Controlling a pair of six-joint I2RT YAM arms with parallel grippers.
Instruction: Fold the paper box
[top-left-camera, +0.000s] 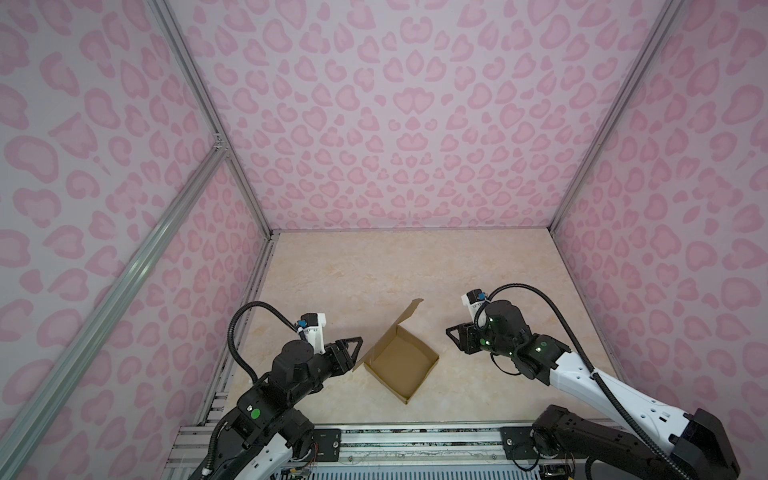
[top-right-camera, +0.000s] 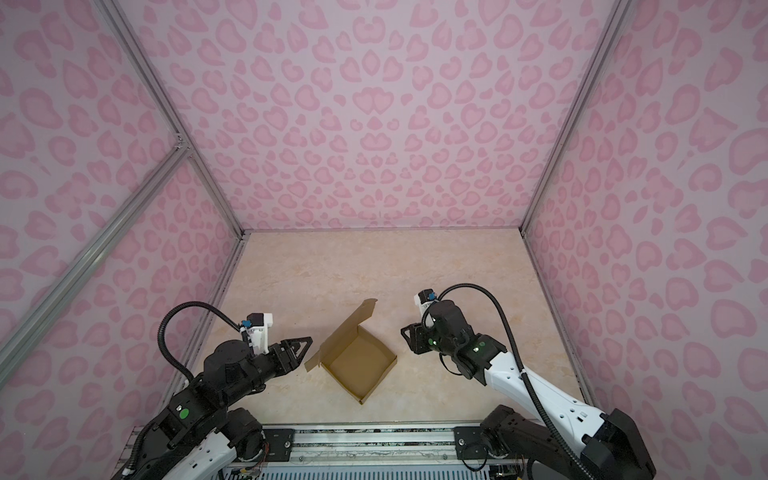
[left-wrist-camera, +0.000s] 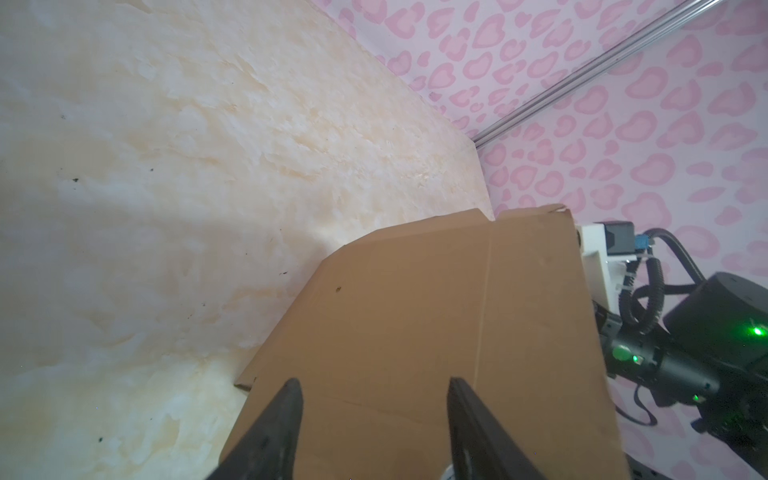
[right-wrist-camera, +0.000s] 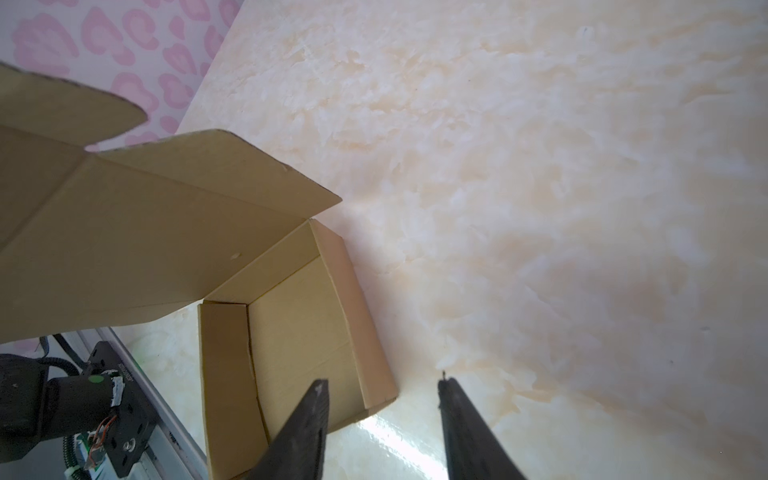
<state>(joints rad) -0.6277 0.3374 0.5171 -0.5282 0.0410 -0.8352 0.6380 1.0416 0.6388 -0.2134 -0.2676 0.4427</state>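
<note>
Overhead, in both top views, you had the paper box (top-left-camera: 402, 362) (top-right-camera: 359, 364) resting on the marbled table (top-left-camera: 353, 270) (top-right-camera: 316, 266), near its front edge and roughly between the two arms. Its tray was formed, four walls up, with the lid flap raised and leaning toward the left arm. Your left gripper (top-left-camera: 353, 347) (top-right-camera: 302, 347) sat just beside the outer face of that flap; whether it touched, you could not tell. Your right gripper (top-left-camera: 457, 337) (top-right-camera: 411, 338) stood apart from the box, on its other side.

Left wrist view: paper box (left-wrist-camera: 436, 332) filled the lower middle, lid flap's outer face toward the camera. Left gripper (left-wrist-camera: 374, 388) jaws were parted, nothing between them.

Right wrist view: paper box (right-wrist-camera: 303, 316) showed its open tray and raised flap. Right gripper (right-wrist-camera: 384, 388) jaws were parted and empty, one fingertip (right-wrist-camera: 318, 399) over the tray, the other over bare table.
</note>
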